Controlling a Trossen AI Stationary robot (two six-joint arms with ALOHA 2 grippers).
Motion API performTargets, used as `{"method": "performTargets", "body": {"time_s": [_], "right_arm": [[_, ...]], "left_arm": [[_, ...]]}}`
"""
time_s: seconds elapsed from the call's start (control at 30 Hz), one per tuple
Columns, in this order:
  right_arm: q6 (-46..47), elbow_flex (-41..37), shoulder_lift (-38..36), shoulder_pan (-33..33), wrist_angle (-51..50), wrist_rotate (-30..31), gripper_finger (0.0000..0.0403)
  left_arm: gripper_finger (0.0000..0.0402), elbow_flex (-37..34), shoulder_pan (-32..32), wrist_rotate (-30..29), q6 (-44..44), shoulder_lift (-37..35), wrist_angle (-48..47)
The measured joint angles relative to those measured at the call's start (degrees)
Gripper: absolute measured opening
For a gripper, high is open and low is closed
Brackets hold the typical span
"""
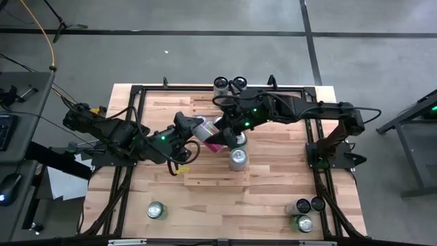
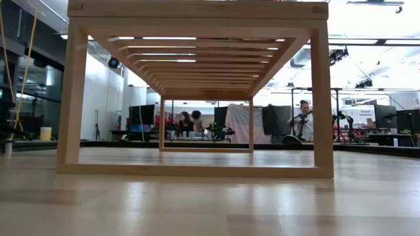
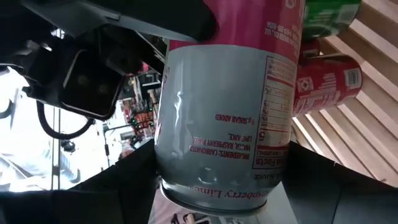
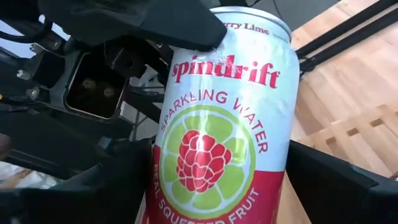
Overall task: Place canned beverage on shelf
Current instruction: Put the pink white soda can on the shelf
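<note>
A white and pink Spindrift can [image 1: 208, 133] hangs above the pale slatted shelf [image 3: 367, 137], between my two grippers. My left gripper [image 1: 194, 131] comes from the table's left and is shut on the can's white top end. From the right, my right gripper [image 1: 222, 130] stands open. Its fingers [image 4: 336, 186] flank the can's pink lower half [image 4: 211, 180]; I see no hold there. A red can [image 3: 326, 84] and a green can [image 3: 329, 12] stand on the slats behind. In the low view the shelf [image 2: 197, 10] shows as a wooden frame, without grippers. My left gripper pinches the can's white end [image 3: 217, 168], close to the top rim, between its two fingers [image 3: 124, 180]. The fingers come nearly level from the table's left, across the can. The can is lifted clear of the shelf, tilted, with its pink end toward my right gripper.
Two cans [image 1: 235, 158] stand on the shelf just near of the grippers. Two more cans [image 1: 229, 83] stand at the table's far edge, one can [image 1: 157, 210] near left, three cans [image 1: 305, 208] near right. A black frame [image 1: 130, 130] borders the tabletop. People sit in the room beyond.
</note>
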Motion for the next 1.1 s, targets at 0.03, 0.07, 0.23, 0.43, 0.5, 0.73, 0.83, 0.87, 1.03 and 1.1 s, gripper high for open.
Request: {"method": "performTargets", "body": {"time_s": [0.03, 0.07, 0.23, 0.43, 0.5, 0.73, 0.83, 0.87, 1.03, 1.1], "right_arm": [[0.08, 0.03, 0.18, -0.01, 0.18, -0.29, 0.0339], [0.11, 0.03, 0.28, -0.03, 0.31, -0.38, 0.0339], [0.38, 0.03, 0.34, -0.01, 0.98, -0.36, 0.0337], [1.32, -0.04, 0.21, 0.02, 0.54, -0.86, 0.0285], [1.21, -0.08, -0.03, 0.02, 0.42, -1.19, 0.0284], [-4.16, -0.19, -3.0, -0.37, -3.22, 0.89, 0.0284], [-6.24, -0.19, -5.43, -1.14, -6.66, 3.82, 0.0284], [-7.28, -0.19, -6.37, -1.26, -7.97, 4.79, 0.0284], [-12.19, -0.19, -10.9, -0.45, -14.1, 14.26, 0.0284], [-14.15, -0.19, -12.16, 0.6, -14.73, 19.27, 0.0284]], "left_arm": [[0.0267, 0.0, 0.0, 0.0, -0.07, 0.02, -0.02], [0.0267, 0.0, 0.0, -0.06, -0.24, 0.0, -0.12], [0.0267, 0.0, 0.03, -0.16, -0.5, -0.05, -0.11], [0.027, 0.0, 0.07, 1.57, -2.86, -0.05, -0.51], [0.0305, 0.0, 0.07, 1.82, -4.76, -0.02, -0.25], [0.0388, 0.13, 0.19, -2.48, -17.57, -0.26, -0.41], [0.0384, 0.11, 0.17, -3.98, -24.43, -1.49, -2.97], [0.0384, 0.11, 0.15, -3.79, -28.94, -2.5, -4.45], [0.0384, -0.93, 2.34, 6.97, -68.24, -10.07, -12.03], [0.0384, -4.12, 3.85, 12.27, -80.31, -14.29, -10.73]]}}
